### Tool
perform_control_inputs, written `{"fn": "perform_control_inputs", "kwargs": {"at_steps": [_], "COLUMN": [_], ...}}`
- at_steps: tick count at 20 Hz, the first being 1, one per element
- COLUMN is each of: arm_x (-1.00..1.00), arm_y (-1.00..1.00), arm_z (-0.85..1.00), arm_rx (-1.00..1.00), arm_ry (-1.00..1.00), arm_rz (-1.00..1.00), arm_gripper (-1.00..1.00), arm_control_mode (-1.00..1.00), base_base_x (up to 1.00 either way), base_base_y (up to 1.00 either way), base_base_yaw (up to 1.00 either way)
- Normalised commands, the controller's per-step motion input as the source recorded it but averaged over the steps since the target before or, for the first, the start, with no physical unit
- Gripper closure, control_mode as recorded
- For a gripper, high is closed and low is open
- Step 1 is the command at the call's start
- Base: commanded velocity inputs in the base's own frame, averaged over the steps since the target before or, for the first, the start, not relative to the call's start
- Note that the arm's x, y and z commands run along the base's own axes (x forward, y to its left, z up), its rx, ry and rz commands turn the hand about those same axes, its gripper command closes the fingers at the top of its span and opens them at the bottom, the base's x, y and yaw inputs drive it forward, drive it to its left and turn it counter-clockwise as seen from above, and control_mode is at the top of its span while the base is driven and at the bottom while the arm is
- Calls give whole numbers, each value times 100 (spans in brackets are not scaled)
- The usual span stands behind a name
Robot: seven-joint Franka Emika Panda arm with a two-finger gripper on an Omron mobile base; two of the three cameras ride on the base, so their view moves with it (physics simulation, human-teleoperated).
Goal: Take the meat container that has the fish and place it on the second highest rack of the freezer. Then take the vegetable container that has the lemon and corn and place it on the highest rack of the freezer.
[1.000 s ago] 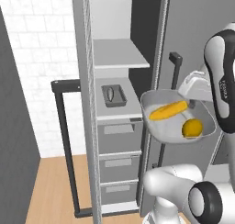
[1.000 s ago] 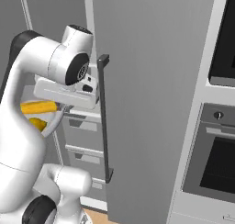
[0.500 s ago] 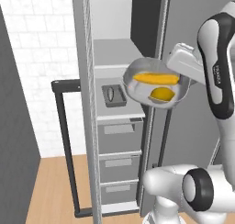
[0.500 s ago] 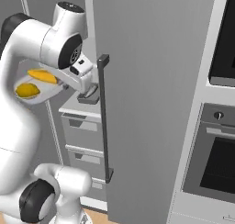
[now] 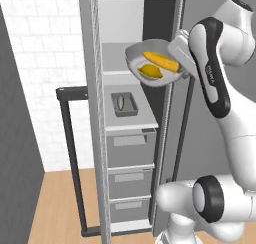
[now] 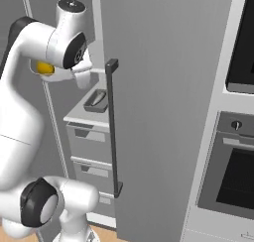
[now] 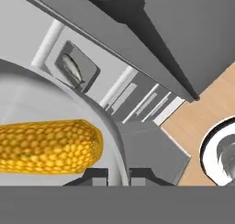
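The grey vegetable container (image 5: pixel 150 63), carrying the corn (image 5: pixel 162 61) and the lemon (image 5: pixel 150 71), is hanging tilted at the open freezer (image 5: pixel 130 113), seemingly in front of the highest rack (image 5: pixel 117 77). The fish (image 5: pixel 122 102) is lying in its tray (image 5: pixel 125 106) on the shelf below.

One robot arm (image 5: pixel 215 83); one gripper (image 7: pixel 118 175), its two dark finger tips (image 7: pixel 94 175) at the rim of one grey vegetable container (image 5: pixel 134 53); inside it, one corn (image 5: pixel 162 61) cob and one lemon (image 5: pixel 150 71); one meat container (image 5: pixel 124 104) w/ one fish (image 5: pixel 121 102) in it; one freezer (image 5: pixel 165 18), door open, w/ two white shelves, the highest rack (image 5: pixel 116 76) and one lower; three grey drawers (image 5: pixel 131 147) stacked below; two long dark bar handles (image 6: pixel 112 127), one per door seen; one black oven (image 6: pixel 233 181) off to the right.
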Motion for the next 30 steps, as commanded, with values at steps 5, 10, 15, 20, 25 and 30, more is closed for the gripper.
{"fn": "perform_control_inputs", "kwargs": {"at_steps": [5, 10, 15, 20, 25, 30], "arm_x": [71, 72, 76, 69, 72, 85], "arm_y": [27, 6, 7, 36, 34, 29], "arm_z": [17, 14, 0, 0, 0, 0], "arm_rx": [22, 7, 8, 11, 13, 6], "arm_ry": [-1, 7, 5, 0, 0, 0], "arm_rz": [-58, -35, -12, 0, 0, 0], "arm_gripper": [100, 100, 100, 100, 100, 100], "arm_control_mode": [-100, -100, -100, -100, -100, -100], "base_base_x": [0, 0, 0, 0, 0, 0], "base_base_y": [0, 0, 0, 0, 0, 0], "base_base_yaw": [0, 0, 0, 0, 0, 0]}}
